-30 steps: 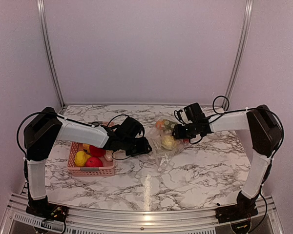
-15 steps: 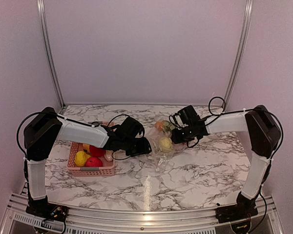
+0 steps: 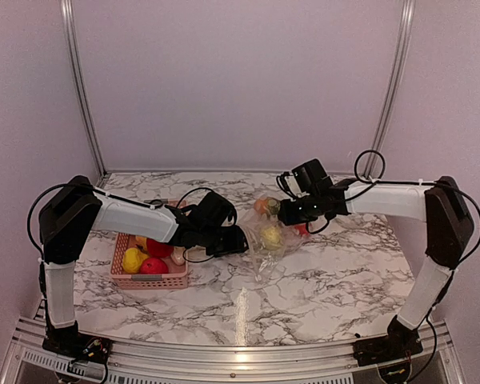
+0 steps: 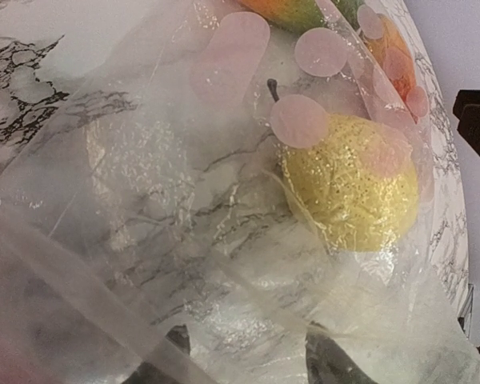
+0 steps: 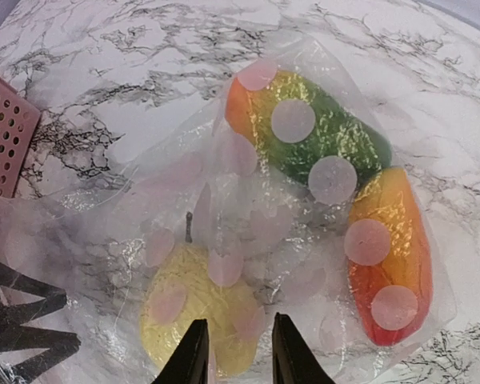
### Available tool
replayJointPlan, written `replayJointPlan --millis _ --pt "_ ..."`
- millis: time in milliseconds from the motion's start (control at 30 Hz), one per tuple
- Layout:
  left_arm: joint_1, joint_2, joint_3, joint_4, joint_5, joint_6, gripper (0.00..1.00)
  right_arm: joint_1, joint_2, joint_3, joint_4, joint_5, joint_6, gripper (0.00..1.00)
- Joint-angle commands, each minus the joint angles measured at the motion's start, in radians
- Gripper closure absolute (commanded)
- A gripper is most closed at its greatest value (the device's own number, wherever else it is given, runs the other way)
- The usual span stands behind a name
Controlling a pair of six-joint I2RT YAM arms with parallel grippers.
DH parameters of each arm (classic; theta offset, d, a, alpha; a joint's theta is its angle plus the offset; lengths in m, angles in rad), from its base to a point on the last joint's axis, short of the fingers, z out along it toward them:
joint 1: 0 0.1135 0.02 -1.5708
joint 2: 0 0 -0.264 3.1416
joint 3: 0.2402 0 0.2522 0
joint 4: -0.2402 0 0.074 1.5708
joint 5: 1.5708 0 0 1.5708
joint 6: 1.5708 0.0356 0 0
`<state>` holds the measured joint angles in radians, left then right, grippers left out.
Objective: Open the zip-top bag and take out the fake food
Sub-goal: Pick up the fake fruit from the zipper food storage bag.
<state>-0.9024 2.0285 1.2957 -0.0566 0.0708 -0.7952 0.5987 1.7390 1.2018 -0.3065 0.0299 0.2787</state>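
The zip-top bag (image 3: pixel 262 240) lies crumpled at the table's middle. It holds fake food: a yellow pear (image 3: pixel 270 235), a green-orange piece (image 5: pixel 320 132) and a red-orange piece (image 5: pixel 388 256). My left gripper (image 3: pixel 229 240) is at the bag's left edge. In the left wrist view the bag (image 4: pixel 184 208) fills the frame; my gripper (image 4: pixel 252 356) has its fingers apart with film draped over them, and the pear (image 4: pixel 352 188) lies ahead. My right gripper (image 3: pixel 291 212) hovers over the bag (image 5: pixel 248 216), its fingers (image 5: pixel 242 352) a little apart above the pear (image 5: pixel 196 320).
A pink basket (image 3: pixel 148 281) stands to the left of the bag with a yellow fruit (image 3: pixel 133 259) and red fruits (image 3: pixel 154 266) in it; its corner shows in the right wrist view (image 5: pixel 4 136). The back wall and side posts close in the marble table (image 3: pixel 328 280).
My right gripper has drawn up and back a little from the bag, with the arm stretched out farther right. The pear shifted slightly left. My left arm has not moved.
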Motion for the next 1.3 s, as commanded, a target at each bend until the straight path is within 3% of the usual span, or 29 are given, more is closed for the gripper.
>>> replayJointPlan --millis 0,433,833,1267 --pt "-0.004 -0.034 -0.016 0.011 0.007 0.018 0.49 0.014 0.036 0.024 -0.003 -0.034 0.021 0.74" --pt "-0.004 -0.041 -0.024 0.029 0.011 0.017 0.48 0.013 0.106 0.017 0.022 -0.069 0.031 0.77" --pt "-0.004 -0.053 -0.034 0.089 0.034 0.018 0.34 0.019 0.105 -0.035 0.052 -0.097 0.024 0.72" --pt "-0.025 -0.024 0.016 0.064 0.062 0.042 0.25 0.041 0.082 -0.053 0.048 -0.087 0.019 0.75"
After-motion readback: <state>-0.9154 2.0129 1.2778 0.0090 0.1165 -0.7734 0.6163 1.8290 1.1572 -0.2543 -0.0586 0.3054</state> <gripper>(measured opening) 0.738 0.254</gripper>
